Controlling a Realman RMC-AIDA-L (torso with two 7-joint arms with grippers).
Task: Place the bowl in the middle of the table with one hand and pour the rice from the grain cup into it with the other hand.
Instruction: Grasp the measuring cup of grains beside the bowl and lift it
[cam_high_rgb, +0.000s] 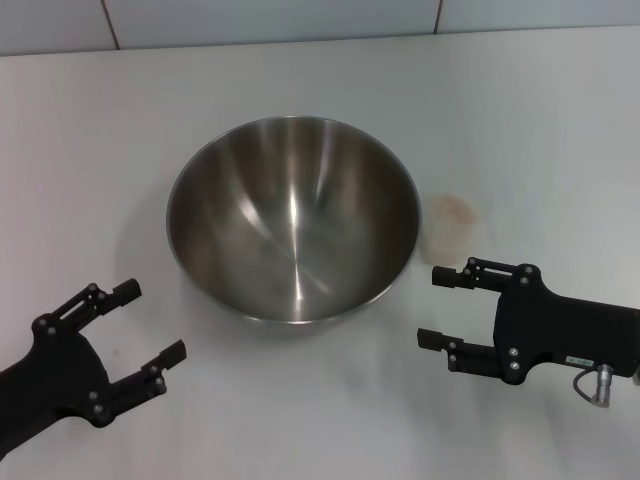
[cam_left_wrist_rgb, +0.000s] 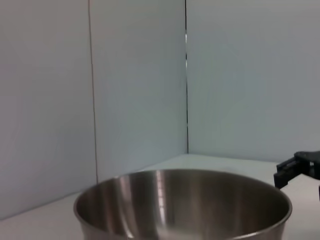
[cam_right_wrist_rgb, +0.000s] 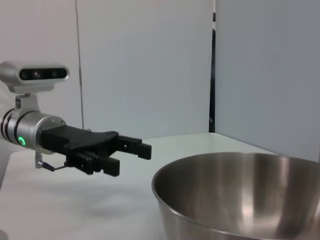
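We found the bowl (cam_high_rgb: 293, 217) standing upright near the middle of the table (cam_high_rgb: 540, 120), its brushed steel inside bare of any grains. The grain cup (cam_high_rgb: 452, 226) stood on the table just beside the bowl's rim on the robot's right; it was faint against the white surface, and a pale beige patch of rice (cam_high_rgb: 455, 209) showed inside it. We could not tell whether the cup touched the bowl. The left gripper (cam_high_rgb: 148, 322) was low at the robot's left, near the bowl's front-left side but apart from it, its two black fingers spread and holding nothing. The right gripper (cam_high_rgb: 438, 307) was at the robot's right, in front of the cup, its fingers pointing toward the bowl, likewise spread with nothing between them; neither finger touched the cup or the bowl. In the left wrist view we noted the bowl's rim (cam_left_wrist_rgb: 182, 200) close ahead, with a black fingertip of the right gripper (cam_left_wrist_rgb: 295, 169) beyond its far side. In the right wrist view the bowl (cam_right_wrist_rgb: 240, 195) filled the near corner, and across the table the left gripper (cam_right_wrist_rgb: 131, 155) appeared on its silver wrist, a camera (cam_right_wrist_rgb: 34, 76) mounted above that wrist and a green light showing on it.
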